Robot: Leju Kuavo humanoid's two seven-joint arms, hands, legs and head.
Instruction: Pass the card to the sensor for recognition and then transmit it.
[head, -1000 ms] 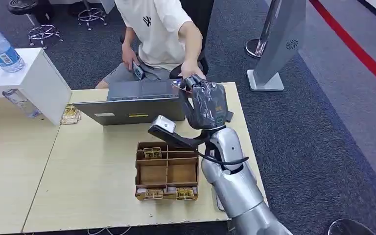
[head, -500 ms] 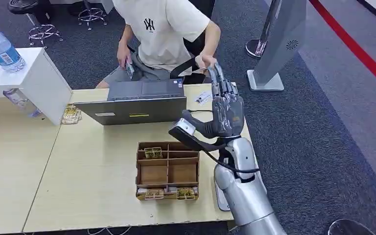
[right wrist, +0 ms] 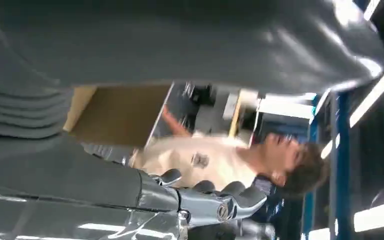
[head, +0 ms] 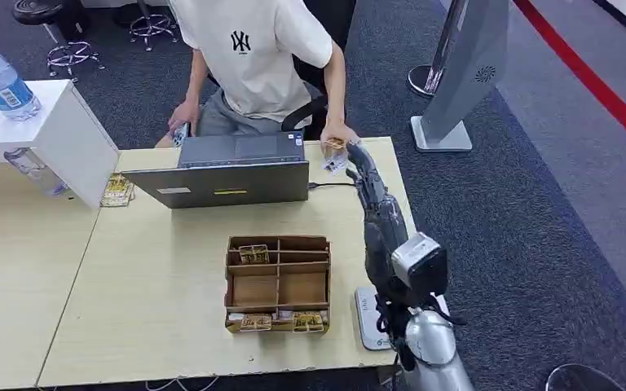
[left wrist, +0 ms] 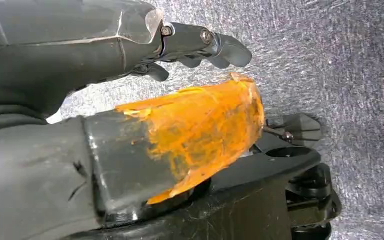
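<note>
Light wooden counter [head: 171, 326] with a seated person [head: 253, 57] in a white shirt at its far edge. An open grey laptop [head: 220, 175] stands on the far part of the counter, and nearer lies a brown compartmented cardboard tray [head: 278, 283] with small packets in its near and far cells. The silver right arm reaches across the counter's right side; the right hand [head: 367, 183] is stretched out with fingers extended and apart, holding nothing. The card [head: 336, 163] lies just beyond the fingertips, under the person's hand [head: 338, 134], which touches or holds it. A flat white sensor pad [head: 367, 318] lies at the near right corner. The left hand [left wrist: 190, 45] hangs over grey carpet, fingers extended, holding nothing.
</note>
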